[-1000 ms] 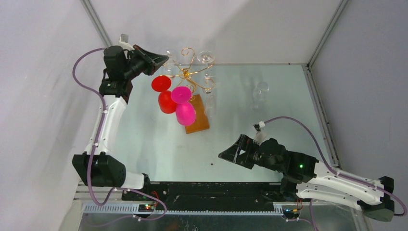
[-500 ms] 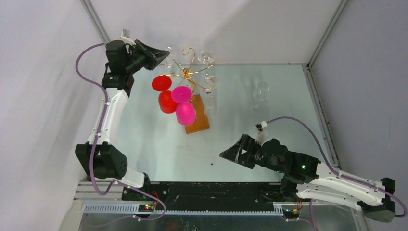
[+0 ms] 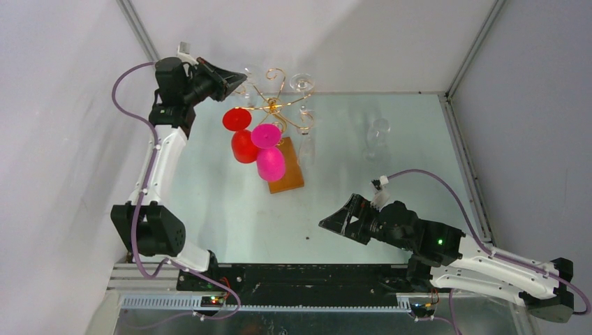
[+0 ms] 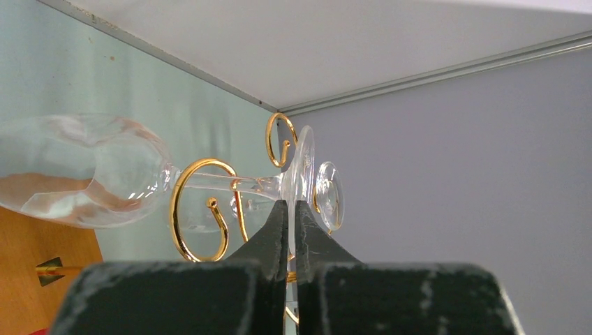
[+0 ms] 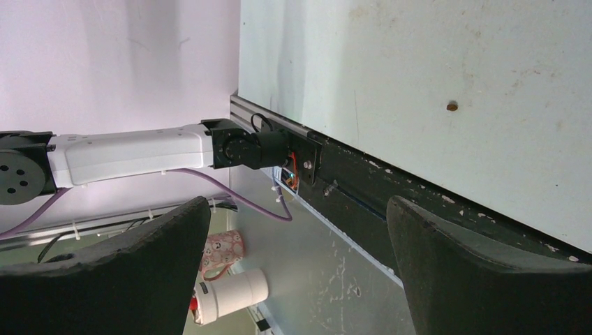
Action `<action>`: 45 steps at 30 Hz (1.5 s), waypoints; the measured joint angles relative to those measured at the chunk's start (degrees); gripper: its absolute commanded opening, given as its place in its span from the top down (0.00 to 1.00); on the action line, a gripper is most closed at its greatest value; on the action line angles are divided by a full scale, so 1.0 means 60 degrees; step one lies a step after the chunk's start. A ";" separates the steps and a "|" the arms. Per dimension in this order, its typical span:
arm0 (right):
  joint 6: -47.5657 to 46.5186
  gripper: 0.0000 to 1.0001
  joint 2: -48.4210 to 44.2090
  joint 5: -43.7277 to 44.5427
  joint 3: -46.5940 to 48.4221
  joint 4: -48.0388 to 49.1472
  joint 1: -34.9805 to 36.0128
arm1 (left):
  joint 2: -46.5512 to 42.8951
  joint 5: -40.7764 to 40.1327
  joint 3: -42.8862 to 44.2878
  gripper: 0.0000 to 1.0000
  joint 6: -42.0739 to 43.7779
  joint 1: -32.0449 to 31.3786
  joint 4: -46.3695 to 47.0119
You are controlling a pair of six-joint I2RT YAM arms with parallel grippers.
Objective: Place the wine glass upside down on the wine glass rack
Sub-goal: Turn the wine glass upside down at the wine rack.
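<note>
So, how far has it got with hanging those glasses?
Done: red glass and pink glass hang on the rack. In hand: left pincer grips a clear wine glass by its foot, stem at a gold curl. Left: letting go; another clear glass stands on the table.

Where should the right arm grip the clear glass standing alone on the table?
Grip the clear glass by its stem, fingers level, coming from the near side, where the open right gripper sits. The glass seems upright, and its bowl looks too wide to grip.

The wine glass is clear, glossy glass; the rack is polished gold wire (wooden base looks matt).
</note>
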 measured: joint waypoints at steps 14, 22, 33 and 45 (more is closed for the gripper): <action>0.0033 0.00 0.0033 0.0000 0.0000 0.0000 0.0000 | -0.0091 0.0222 -0.0594 1.00 0.0018 0.0699 0.0240; 0.0076 0.00 0.0084 -0.0004 0.0000 0.0004 0.0000 | -0.0149 0.0525 -0.0860 1.00 -0.0066 0.0962 0.0495; 0.0113 0.00 0.0280 -0.0011 0.0000 0.0033 0.0000 | -0.0474 0.0747 -0.1435 1.00 -0.0113 0.1213 0.0790; 0.0149 0.00 0.0342 -0.0011 -0.0004 0.0102 0.0004 | -0.0758 0.1042 -0.1825 1.00 -0.0328 0.1239 0.1042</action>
